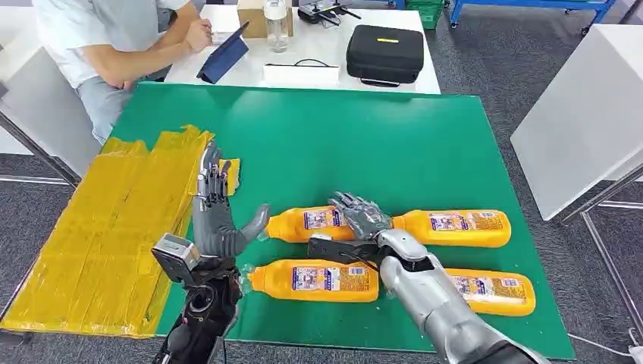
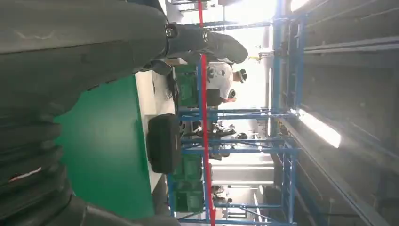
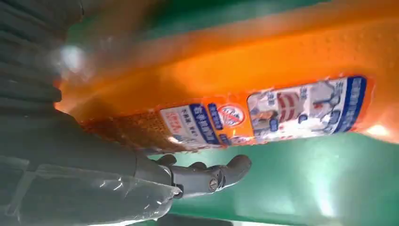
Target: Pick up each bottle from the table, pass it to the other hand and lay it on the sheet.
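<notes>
1. Near bottle (image 1: 312, 280) lies flat, long axis across the table, cap toward the left hand (image 1: 216, 220), which is raised with fingers spread and holds nothing.
2. Right hand (image 1: 362, 216) rests on the next bottle (image 1: 318, 224), fingers draped over its body; whether they grip it, cannot tell.
3. Sheet (image 1: 98, 227) lies to the left, beyond the left hand.
</notes>
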`<state>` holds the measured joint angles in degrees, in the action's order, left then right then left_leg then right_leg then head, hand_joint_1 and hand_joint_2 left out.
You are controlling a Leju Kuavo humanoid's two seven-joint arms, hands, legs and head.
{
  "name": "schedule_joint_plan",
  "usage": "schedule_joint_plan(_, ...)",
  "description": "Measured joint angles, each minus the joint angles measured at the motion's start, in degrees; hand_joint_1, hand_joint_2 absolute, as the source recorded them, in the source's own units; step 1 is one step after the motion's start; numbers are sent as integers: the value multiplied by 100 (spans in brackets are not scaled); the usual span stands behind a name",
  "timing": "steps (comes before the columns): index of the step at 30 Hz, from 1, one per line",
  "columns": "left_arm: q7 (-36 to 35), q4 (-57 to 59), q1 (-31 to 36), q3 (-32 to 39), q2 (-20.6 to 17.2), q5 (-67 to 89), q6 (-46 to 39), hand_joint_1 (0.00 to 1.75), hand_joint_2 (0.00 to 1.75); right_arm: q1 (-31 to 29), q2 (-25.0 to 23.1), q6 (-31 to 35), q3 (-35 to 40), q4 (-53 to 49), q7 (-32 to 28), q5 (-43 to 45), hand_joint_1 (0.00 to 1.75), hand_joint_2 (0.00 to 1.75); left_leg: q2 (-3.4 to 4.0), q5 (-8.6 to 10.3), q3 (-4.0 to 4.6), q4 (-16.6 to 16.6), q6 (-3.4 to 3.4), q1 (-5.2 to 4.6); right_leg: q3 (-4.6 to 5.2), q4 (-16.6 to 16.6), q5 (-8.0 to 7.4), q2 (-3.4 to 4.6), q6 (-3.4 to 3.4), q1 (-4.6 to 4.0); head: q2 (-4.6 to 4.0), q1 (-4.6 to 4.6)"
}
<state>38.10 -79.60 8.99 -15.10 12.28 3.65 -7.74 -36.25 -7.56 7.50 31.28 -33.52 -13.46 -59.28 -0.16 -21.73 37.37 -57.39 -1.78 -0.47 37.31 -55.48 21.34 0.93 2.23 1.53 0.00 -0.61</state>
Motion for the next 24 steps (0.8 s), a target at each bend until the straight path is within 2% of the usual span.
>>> schedule_joint_plan(5, -2, 133, 137, -41, 0, -61, 15, 0, 175, -322, -63, -393, 172, 462, 39, -61, 0, 175, 2, 0, -4, 0, 0, 0, -2, 0, 0, 1, 0, 0, 0, 0)
schedule_joint_plan(6, -7, 160, 171, -48, 0, -66, 15, 0, 175, -388, -74, -453, 212, 540, 64, -85, 7, 175, 2, 0, -8, 0, 0, 0, -5, 0, 0, 1, -1, 0, 0, 0)
schedule_joint_plan(7, -11, 175, 197, -52, 0, -68, 15, 0, 175, -427, -78, -494, 249, 598, 92, -94, 173, 175, 2, 0, -11, 0, 0, 0, -7, 1, 0, 1, -1, 0, 0, 0)
schedule_joint_plan(14, -52, 223, 251, -61, 0, -127, -2, 0, 175, -608, -92, -429, 411, 891, 780, -297, 175, 175, 0, 1, -19, 0, -1, 0, -17, 1, 0, 0, -1, 0, 0, 0)
schedule_joint_plan(24, -72, 232, 250, -63, 0, -142, -31, 0, 175, -684, -92, -233, 435, 1031, 997, -308, 175, 175, 0, 1, -20, 0, -1, -1, -18, 0, 0, 0, -1, 0, 0, 0)
